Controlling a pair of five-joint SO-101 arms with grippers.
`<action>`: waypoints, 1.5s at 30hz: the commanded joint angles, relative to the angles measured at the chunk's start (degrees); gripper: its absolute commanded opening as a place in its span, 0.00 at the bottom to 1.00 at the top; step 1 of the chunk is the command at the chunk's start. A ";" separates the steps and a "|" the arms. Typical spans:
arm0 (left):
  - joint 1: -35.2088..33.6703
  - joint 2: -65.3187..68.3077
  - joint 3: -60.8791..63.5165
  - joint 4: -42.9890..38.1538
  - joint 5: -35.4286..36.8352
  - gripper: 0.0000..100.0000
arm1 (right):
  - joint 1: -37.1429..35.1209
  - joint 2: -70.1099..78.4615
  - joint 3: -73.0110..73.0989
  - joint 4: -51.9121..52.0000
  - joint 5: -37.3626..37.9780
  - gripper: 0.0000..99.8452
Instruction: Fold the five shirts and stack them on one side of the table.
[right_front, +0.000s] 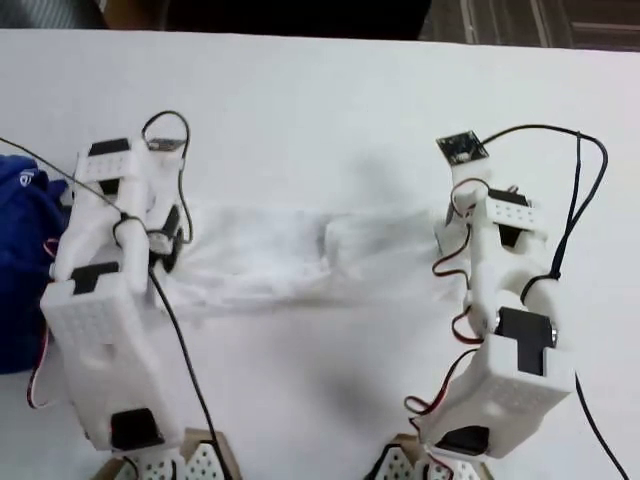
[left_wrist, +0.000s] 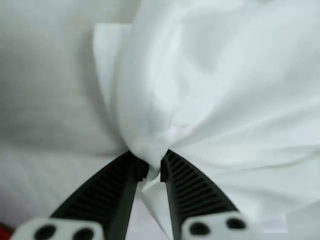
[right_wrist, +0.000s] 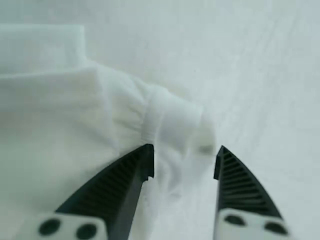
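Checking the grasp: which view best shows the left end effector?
Left wrist view: the left end effector clearly pinches the white shirt. High view shows it under its arm; right wrist view shows the shirt's other end.

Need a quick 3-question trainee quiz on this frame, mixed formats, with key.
1. True or false: the left gripper is shut on the white shirt.
2. Pick one. The right gripper is: A) shut on the shirt; B) open, with its fingers either side of a fold of the shirt; C) open above bare table.
3. Fill in: the cloth heap at the table's edge, beside the left arm, is ____ in colour.

Key: 1 true; 2 B; 3 blue.
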 joint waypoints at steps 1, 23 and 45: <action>-0.88 4.48 -6.99 3.78 0.09 0.03 | 0.48 -1.80 0.26 -0.22 -0.26 0.21; 11.69 -17.05 -7.87 12.92 -4.22 0.03 | 14.29 -16.66 21.36 -13.05 3.78 0.21; 49.76 -26.46 -16.57 -2.46 -3.43 0.03 | 22.64 -16.40 20.04 -15.34 -11.16 0.21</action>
